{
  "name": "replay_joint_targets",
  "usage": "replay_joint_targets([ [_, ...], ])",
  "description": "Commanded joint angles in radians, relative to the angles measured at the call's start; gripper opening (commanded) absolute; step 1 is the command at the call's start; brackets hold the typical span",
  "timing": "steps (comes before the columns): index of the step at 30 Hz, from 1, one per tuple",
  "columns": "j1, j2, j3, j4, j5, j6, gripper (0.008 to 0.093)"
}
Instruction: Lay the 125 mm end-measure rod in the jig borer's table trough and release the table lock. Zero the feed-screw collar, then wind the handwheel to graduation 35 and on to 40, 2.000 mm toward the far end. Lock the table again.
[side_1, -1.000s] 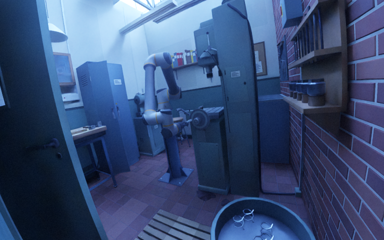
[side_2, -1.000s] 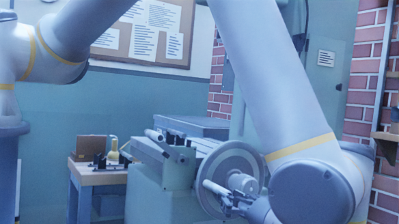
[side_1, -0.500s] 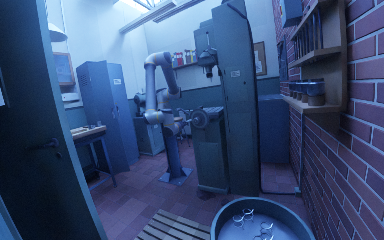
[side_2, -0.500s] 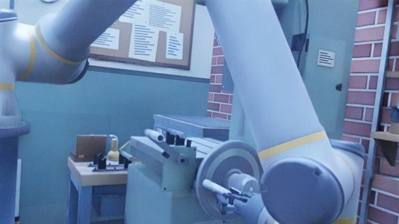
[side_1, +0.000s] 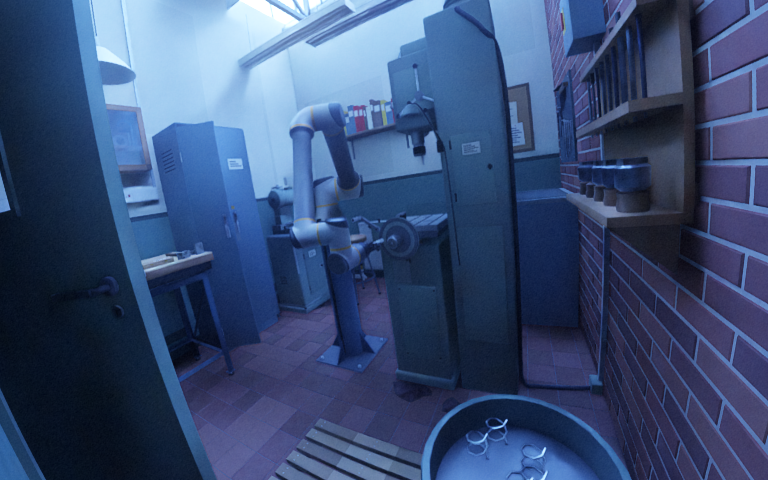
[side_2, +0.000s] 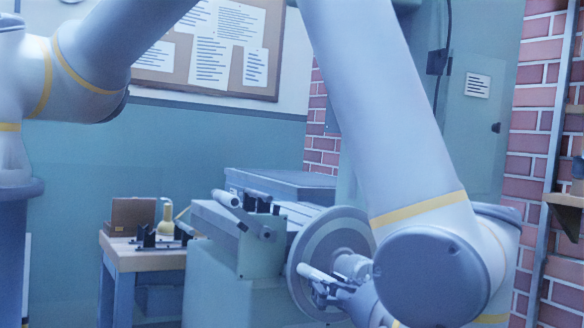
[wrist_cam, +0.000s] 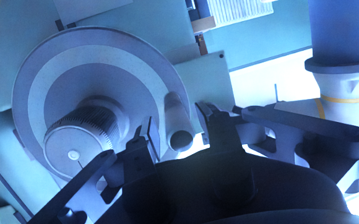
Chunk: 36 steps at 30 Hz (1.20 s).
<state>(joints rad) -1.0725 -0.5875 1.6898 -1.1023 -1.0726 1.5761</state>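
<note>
My gripper (wrist_cam: 178, 122) is at the front of the jig borer's handwheel (wrist_cam: 99, 92), open, with the wheel's crank handle (wrist_cam: 178, 123) standing between the fingers and nothing held. The graduated feed-screw collar (wrist_cam: 82, 133) sits at the wheel's hub, left of the fingers. In the second side camera the gripper (side_2: 320, 285) is low in front of the handwheel (side_2: 330, 260). The end-measure rod (side_2: 226, 198) lies along the table's near edge. A lever (side_2: 252, 225) slopes down the table's front below it.
The machine's tall column (side_1: 473, 192) rises right behind the table (side_1: 427, 223). A side bench (side_2: 145, 250) with a wooden box, a bottle and dark stands is left of the machine. A brick wall with shelves (side_1: 628, 113) runs along the right, and a round tub (side_1: 521, 441) sits on the floor.
</note>
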Motion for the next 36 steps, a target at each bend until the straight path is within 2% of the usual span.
replay_joint_targets([
  [1, 0.000, -0.001, -0.001, 0.000, 0.000, 0.000, 0.0440],
  [11, 0.000, -0.001, 0.000, 0.000, 0.000, 0.000, 0.0430],
  [28, 0.000, -0.001, 0.000, 0.000, 0.000, 0.000, 0.0090],
  [36, 0.000, -0.006, 0.001, 0.004, 0.000, 0.000, 0.0080],
])
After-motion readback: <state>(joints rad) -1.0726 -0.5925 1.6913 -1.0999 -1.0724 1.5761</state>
